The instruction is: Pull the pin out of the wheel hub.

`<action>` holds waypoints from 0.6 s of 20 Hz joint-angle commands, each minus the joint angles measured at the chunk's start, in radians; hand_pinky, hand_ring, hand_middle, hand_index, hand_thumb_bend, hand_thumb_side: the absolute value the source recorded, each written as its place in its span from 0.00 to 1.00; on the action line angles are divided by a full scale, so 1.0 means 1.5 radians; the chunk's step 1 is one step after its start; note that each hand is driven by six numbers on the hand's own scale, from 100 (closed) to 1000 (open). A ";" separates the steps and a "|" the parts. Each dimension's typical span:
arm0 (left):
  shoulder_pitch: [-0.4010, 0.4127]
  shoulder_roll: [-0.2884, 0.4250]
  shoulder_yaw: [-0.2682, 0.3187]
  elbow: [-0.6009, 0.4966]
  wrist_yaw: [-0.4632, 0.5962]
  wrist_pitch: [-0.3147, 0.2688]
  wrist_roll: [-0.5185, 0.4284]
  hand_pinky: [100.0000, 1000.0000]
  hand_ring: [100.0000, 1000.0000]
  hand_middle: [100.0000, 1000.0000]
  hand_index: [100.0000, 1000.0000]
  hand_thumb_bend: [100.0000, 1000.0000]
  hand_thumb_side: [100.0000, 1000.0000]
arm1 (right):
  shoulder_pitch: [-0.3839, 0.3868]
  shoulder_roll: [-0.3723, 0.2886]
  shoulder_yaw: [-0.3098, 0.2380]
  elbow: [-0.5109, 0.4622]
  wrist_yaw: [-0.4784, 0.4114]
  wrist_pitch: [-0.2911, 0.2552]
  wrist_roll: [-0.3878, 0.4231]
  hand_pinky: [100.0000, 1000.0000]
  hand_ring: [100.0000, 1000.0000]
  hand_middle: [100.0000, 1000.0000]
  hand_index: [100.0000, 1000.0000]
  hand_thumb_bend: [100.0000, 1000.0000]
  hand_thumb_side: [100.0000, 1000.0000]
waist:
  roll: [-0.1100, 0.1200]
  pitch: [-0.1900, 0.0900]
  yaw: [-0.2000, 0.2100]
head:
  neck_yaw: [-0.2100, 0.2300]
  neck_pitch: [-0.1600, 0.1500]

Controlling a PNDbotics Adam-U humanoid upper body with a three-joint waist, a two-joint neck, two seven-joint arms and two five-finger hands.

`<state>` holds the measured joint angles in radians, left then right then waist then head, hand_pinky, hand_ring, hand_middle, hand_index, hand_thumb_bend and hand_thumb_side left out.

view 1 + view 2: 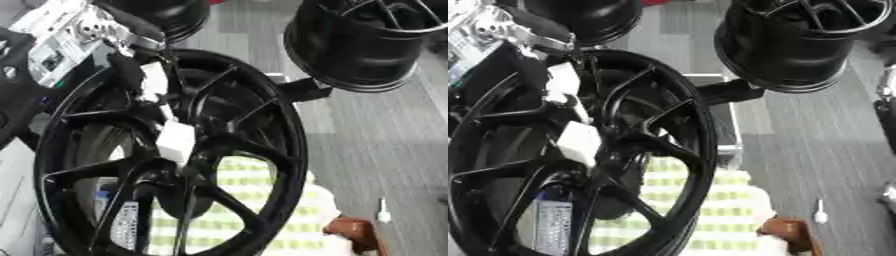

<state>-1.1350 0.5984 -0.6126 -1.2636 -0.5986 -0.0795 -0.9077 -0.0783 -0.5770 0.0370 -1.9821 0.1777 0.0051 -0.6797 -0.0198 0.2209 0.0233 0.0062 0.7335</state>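
Observation:
A large black wheel hub (262,125) with thin spokes lies flat and fills the left and middle of both views. My left arm comes in from the upper left with silver joints. Its black and white left hand (149,80) lies over the spokes and reaches down toward the hub's centre. A white block-shaped piece (175,141) sits at the centre, right below the hand. I cannot tell whether this is the pin or part of the hand. How the hand holds it is hidden. My right hand shows in part at the right edge of the right eye's view.
A second black rim (367,40) stands at the upper right, a third (162,15) at the top left. Behind the spokes is green and white checked cloth (245,200), with a brown thing (354,232) beside it. A small white thing (382,210) lies on the grey floor.

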 commanded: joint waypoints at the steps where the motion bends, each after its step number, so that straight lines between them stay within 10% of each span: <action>1: -0.011 0.023 0.007 -0.011 0.002 0.003 0.000 0.51 0.41 0.24 0.51 0.00 0.21 | -0.002 -0.012 -0.010 -0.012 0.003 0.002 -0.003 0.70 0.76 0.73 0.78 0.00 0.62 | 0.000 -0.014 0.000 | 0.003 -0.008; 12: -0.024 0.055 0.027 -0.047 0.006 -0.008 0.000 0.48 0.31 0.09 0.44 0.00 0.14 | -0.002 -0.015 -0.011 -0.012 0.007 0.002 -0.003 0.70 0.76 0.72 0.78 0.00 0.62 | -0.001 -0.020 0.003 | 0.004 -0.011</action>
<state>-1.1426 0.6463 -0.5936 -1.3134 -0.5964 -0.0864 -0.9077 -0.0781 -0.5770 0.0362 -1.9821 0.1828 0.0074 -0.6810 -0.0207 0.2117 0.0280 0.0100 0.7278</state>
